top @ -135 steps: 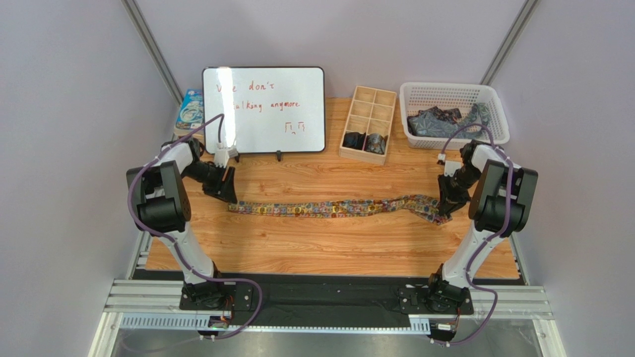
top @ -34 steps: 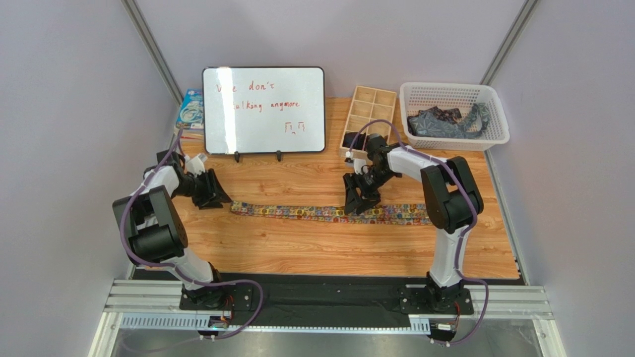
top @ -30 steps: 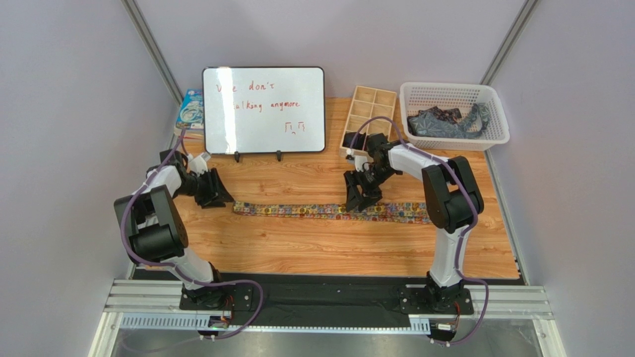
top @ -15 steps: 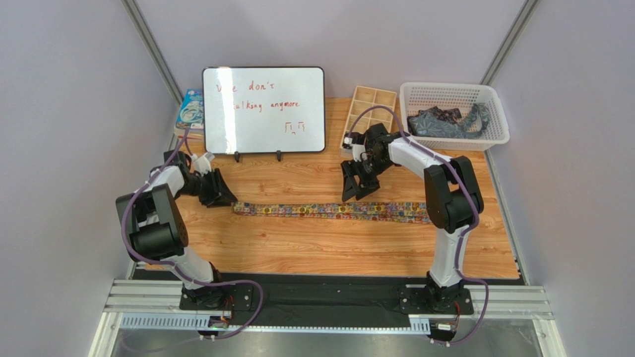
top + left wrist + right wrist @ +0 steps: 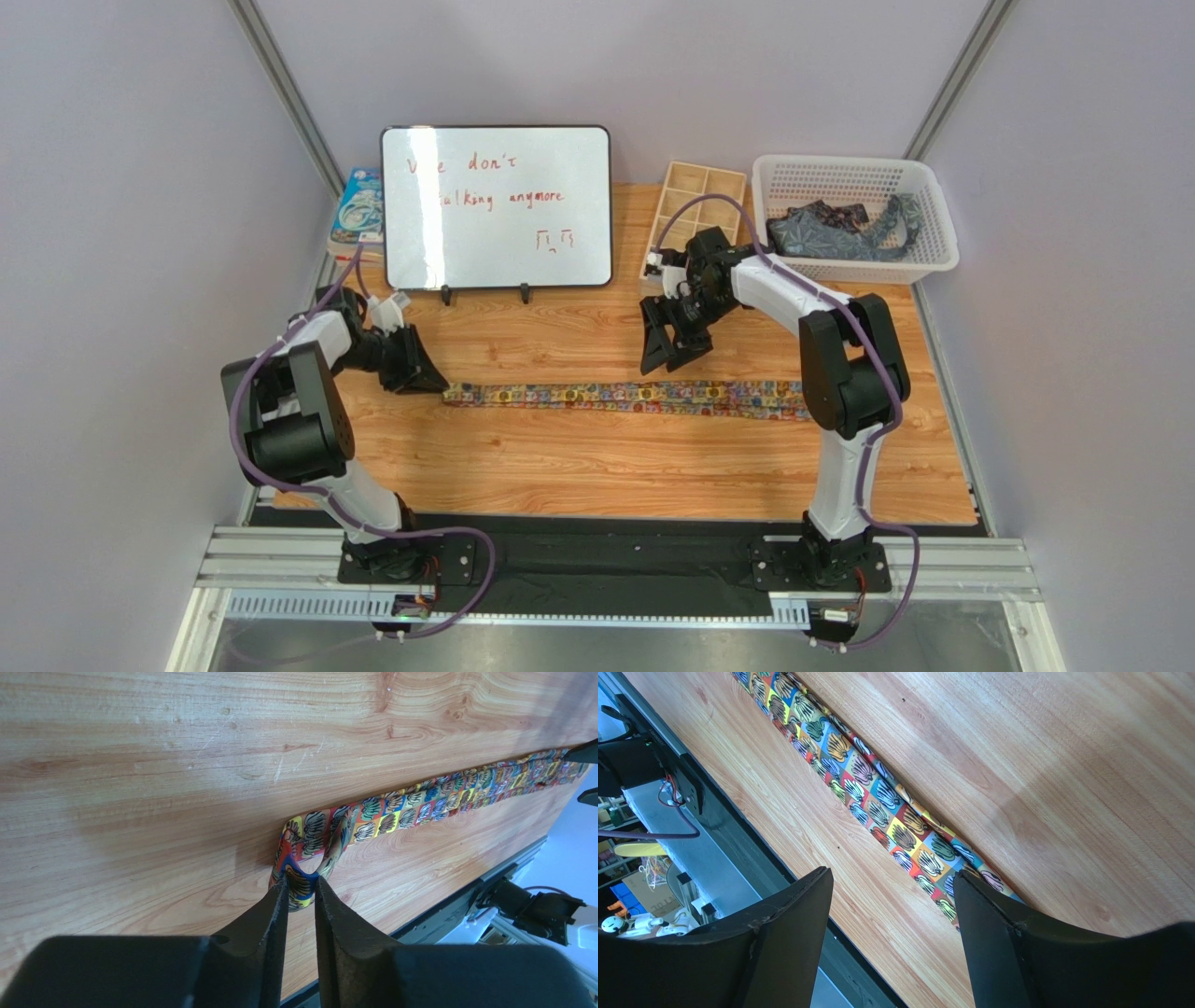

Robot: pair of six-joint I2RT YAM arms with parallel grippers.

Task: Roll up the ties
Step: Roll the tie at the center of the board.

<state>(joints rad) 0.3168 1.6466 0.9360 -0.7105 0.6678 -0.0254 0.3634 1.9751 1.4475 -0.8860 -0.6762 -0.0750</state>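
The multicoloured tie (image 5: 631,398) lies stretched left to right across the wooden table (image 5: 561,469). My left gripper (image 5: 421,375) sits low at its narrow left end. In the left wrist view that gripper (image 5: 300,882) is shut on the tie (image 5: 421,805), whose end is pinched up into a small loop between the tips. My right gripper (image 5: 664,340) hangs open just behind the tie's middle, holding nothing. In the right wrist view the tie (image 5: 878,805) runs diagonally under the open right gripper (image 5: 892,873). Dark ties (image 5: 831,227) lie heaped in the white basket (image 5: 856,168).
A wooden divider box (image 5: 701,189) at the back holds dark rolled ties (image 5: 687,266) in its near cells. A whiteboard (image 5: 497,207) stands at the back left, with a blue packet (image 5: 358,207) beside it. The black rail (image 5: 603,539) runs along the near table edge.
The left jaws have narrowed onto the tie's end. The right gripper has lifted off the tie and moved back toward the box.
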